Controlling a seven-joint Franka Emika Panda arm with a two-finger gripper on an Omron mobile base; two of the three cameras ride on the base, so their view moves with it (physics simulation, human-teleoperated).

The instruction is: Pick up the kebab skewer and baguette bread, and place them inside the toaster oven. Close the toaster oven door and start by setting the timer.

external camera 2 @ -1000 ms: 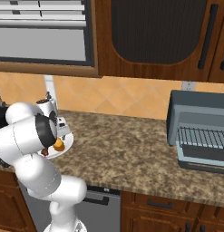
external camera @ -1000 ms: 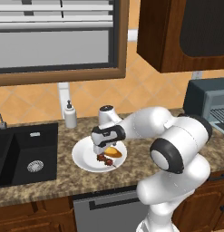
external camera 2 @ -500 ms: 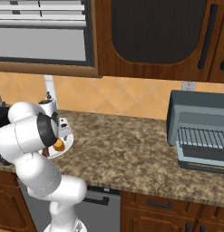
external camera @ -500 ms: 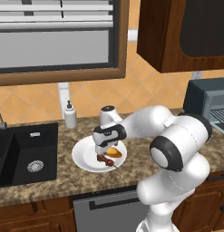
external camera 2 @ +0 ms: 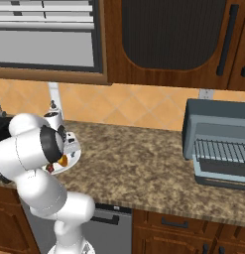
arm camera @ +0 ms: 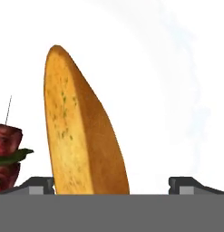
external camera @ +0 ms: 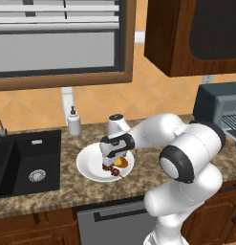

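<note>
Low in the hand view, the gripper (arm camera: 111,186) is spread around the baguette (arm camera: 81,131). The loaf's long axis runs up the frame, nearer the left tip. The skewer (arm camera: 7,154) probably lies just outside, far left.

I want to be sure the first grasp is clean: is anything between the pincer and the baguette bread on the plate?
Nothing visible. In the hand view the open pincer looks straight onto the baguette bread, which lies between its fingertips on the white plate. The kebab skewer lies off to one side, outside the gap.

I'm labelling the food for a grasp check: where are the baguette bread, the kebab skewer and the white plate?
baguette bread (arm camera: 75,136): hand view, cut face.
kebab skewer (arm camera: 7,140): hand view, top meat chunk.
white plate (external camera: 88,165): left base view, bare left side.
</note>
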